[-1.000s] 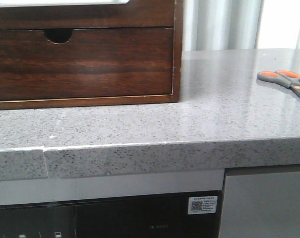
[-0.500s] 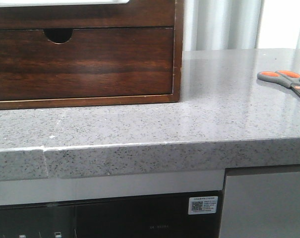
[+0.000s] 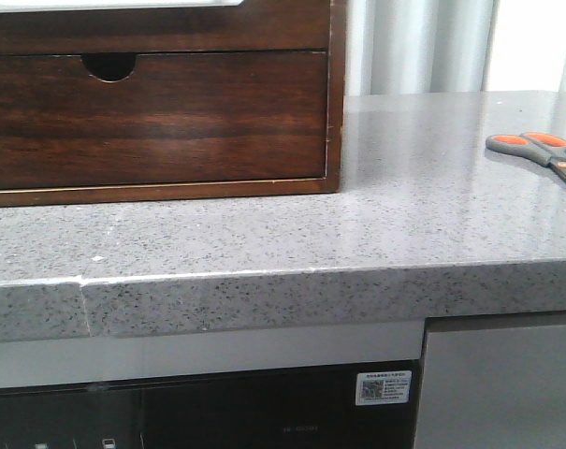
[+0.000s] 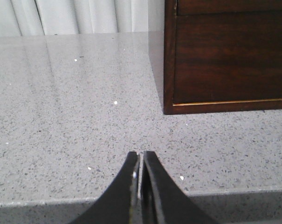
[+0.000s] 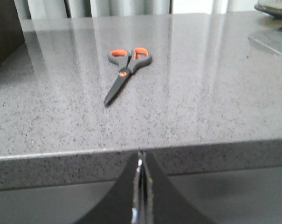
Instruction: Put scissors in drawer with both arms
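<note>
The scissors (image 3: 537, 152) lie flat on the grey counter at the far right, handles to the left, blade tips cut off by the picture edge. In the right wrist view the scissors (image 5: 123, 73) lie ahead of my right gripper (image 5: 141, 155), which is shut and empty in front of the counter's front edge. The drawer (image 3: 161, 30) is the large wood front with the semicircular notch on the dark cabinet, shut and partly cut off. My left gripper (image 4: 141, 156) is shut and empty over the counter's front edge, near the cabinet's left corner. Neither gripper shows in the front view.
Below the plain band is the large drawer front with a semicircular notch (image 3: 109, 65), shut. The cabinet (image 4: 168, 70) stands at the back left of the speckled counter (image 3: 357, 234). Curtains hang behind. An appliance front sits under the counter.
</note>
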Available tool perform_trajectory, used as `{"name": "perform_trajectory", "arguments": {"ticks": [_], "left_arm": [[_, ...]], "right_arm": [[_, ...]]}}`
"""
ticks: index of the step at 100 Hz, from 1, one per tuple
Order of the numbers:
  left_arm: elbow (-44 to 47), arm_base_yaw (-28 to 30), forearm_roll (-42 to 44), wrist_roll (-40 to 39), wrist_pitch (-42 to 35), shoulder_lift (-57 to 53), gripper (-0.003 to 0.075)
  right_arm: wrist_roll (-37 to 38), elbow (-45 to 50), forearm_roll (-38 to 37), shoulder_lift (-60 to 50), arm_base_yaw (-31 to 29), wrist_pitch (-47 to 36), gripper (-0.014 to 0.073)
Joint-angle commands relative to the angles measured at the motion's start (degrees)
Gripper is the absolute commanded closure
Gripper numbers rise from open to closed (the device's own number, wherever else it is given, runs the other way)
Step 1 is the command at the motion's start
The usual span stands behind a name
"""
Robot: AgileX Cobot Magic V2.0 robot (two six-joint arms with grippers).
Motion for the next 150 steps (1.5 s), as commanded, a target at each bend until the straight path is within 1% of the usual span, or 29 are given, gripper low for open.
{"name": "perform_trajectory", "arguments": {"ticks": [1, 13, 20, 28, 39, 49, 55, 61, 66, 71, 81, 87, 104, 113, 120, 124, 127, 134, 139, 150], "left_arm": [[1.3, 0.0, -0.8, -0.6, -5.8, -2.0, 0.074], [1.3, 0.0, -0.8, -0.6, -7.0, -2.0, 0.074], [1.3, 0.0, -3.0, -0.6, -9.1, -2.0, 0.074], [0.8, 0.0, -5.6, -0.6, -9.5, -2.0, 0.074], [-0.9, 0.0, -5.3, -0.5, -8.9, -2.0, 0.074], [-4.3, 0.0, -5.4, -0.5, -7.7, -2.0, 0.074], [-7.9, 0.0, -5.2, -0.3, -3.0, -1.6, 0.074], [-11.6, 0.0, -4.7, 1.9, 2.2, -0.4, 0.074], [-13.9, 0.0, -4.7, 4.5, 4.9, 1.0, 0.074], [-15.7, 0.0, -4.8, 5.5, 5.8, 2.7, 0.074], [-18.6, 0.0, -6.9, 5.5, 5.4, 5.7, 0.074], [-19.8, 0.0, -8.9, 5.5, 4.2, 7.2, 0.074], [-20.4, 0.0, -9.8, 5.5, -1.3, 10.4, 0.0739], [-20.4, 0.0, -11.4, 5.5, -5.2, 11.5, 0.0735], [-20.4, 0.0, -11.4, 5.5, -8.1, 12.0, 0.0676], [-20.4, 0.0, -11.4, 5.5, -9.2, 12.4, 0.0608], [-20.4, 0.0, -11.4, 5.5, -9.9, 12.5, 0.0543], [-20.4, 0.0, -11.4, 5.5, -11.0, 12.9, 0.0428], [-20.4, 0.0, -11.4, 5.5, -11.5, 13.5, 0.0389], [-20.3, -0.1, -11.4, 5.5, -13.0, 15.4, 0.0386]], "right_arm": [[-0.4, 1.8, -1.5, -1.7, -0.1, -6.7, 0.066], [-0.3, 1.8, -3.4, -1.7, -0.1, -9.0, 0.0659], [-0.3, 1.8, -3.4, -1.7, -0.1, -12.8, 0.0659], [-0.3, 1.8, -3.4, -1.7, -0.1, -16.9, 0.0659], [-0.3, 1.7, -3.4, -1.7, -0.1, -17.8, 0.0659], [-0.2, 0.6, -3.3, -1.4, -0.1, -16.6, 0.0659], [-0.2, -0.6, -3.3, -0.9, 0.0, -15.9, 0.0659], [-0.2, -2.6, -3.3, 0.0, 0.0, -13.9, 0.0659], [-0.2, -4.6, -2.5, 1.1, 0.0, -11.5, 0.0659], [-0.2, -6.8, -0.8, 2.5, 0.0, -8.4, 0.0659], [-0.2, -11.6, 3.6, 6.6, 0.0, -2.8, 0.0659], [-0.2, -13.9, 5.0, 9.0, 0.0, -1.3, 0.0659], [-0.2, -19.3, 5.1, 15.9, 0.0, 1.7, 0.0659], [-0.2, -19.7, 5.1, 17.4, 0.0, 0.7, 0.0659], [-0.2, -19.6, 5.1, 17.8, 0.0, 0.7, 0.0659], [-0.2, -19.6, 5.1, 17.8, 0.0, 0.9, 0.0659], [-0.2, -19.6, 5.1, 17.8, 0.0, 0.9, 0.0659], [-0.2, -19.6, 5.0, 17.8, 0.0, 0.9, 0.0659], [-0.2, -19.6, 5.0, 17.8, 0.0, 0.9, 0.0659], [-0.2, -19.6, 5.0, 17.8, 0.0, 0.9, 0.0659]]}}
